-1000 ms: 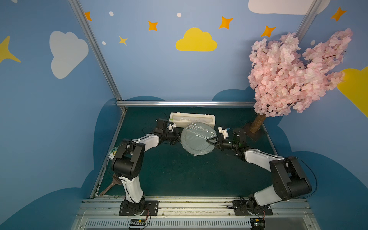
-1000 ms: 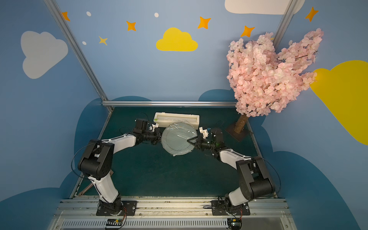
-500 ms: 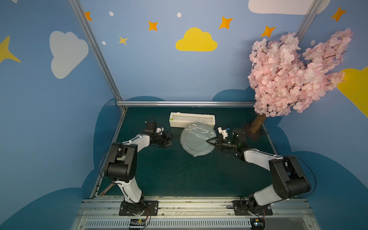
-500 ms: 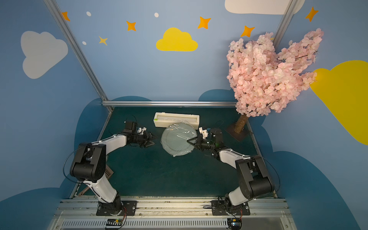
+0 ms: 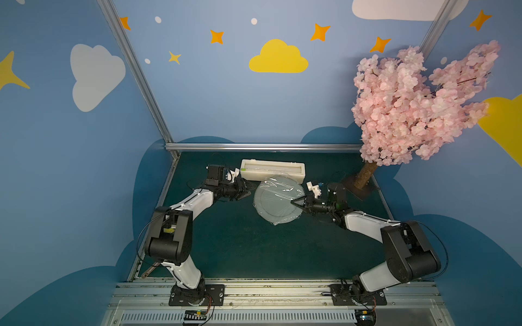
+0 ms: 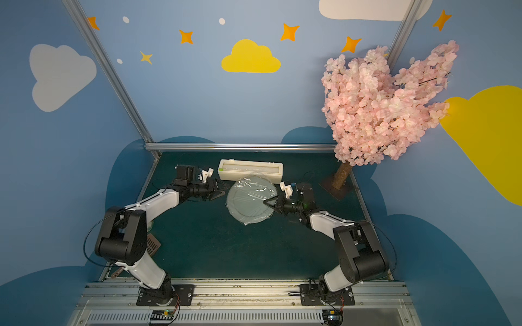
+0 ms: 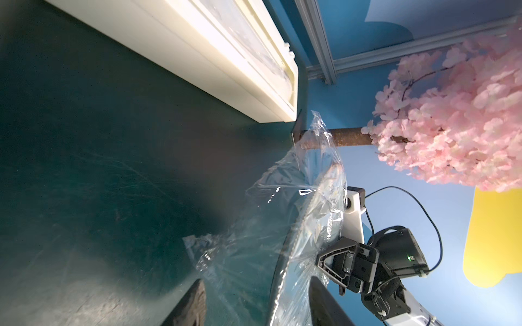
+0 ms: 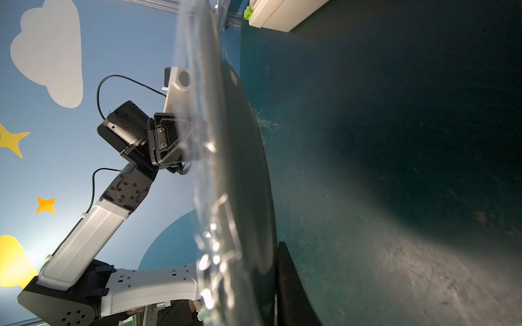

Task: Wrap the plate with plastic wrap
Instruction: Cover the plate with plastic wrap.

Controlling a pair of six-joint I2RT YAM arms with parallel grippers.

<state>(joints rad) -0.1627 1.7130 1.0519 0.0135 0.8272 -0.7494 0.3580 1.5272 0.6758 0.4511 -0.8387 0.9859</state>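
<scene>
2 grippers flank the plate (image 5: 272, 206), under plastic wrap (image 5: 278, 187) before the cream box (image 5: 272, 169): our left gripper (image 5: 247, 191) has returned, jaws apart, empty; our right gripper (image 5: 293, 202) pinches its rim. Green mat (image 5: 240, 248), blue walls (image 5: 226, 98).

Left arm (image 5: 195, 201), right arm (image 5: 367, 225): white shells, black joints, bolted black base plates (image 5: 197, 293). Thin black cables (image 8: 132, 81) loop alongside. Right gripper (image 5: 293, 202) black, screws showing.

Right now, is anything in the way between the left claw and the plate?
Nothing solid: only bare mat lies between the open left claw and the plate. Loose plastic wrap trails off the plate's edge toward it.
</scene>
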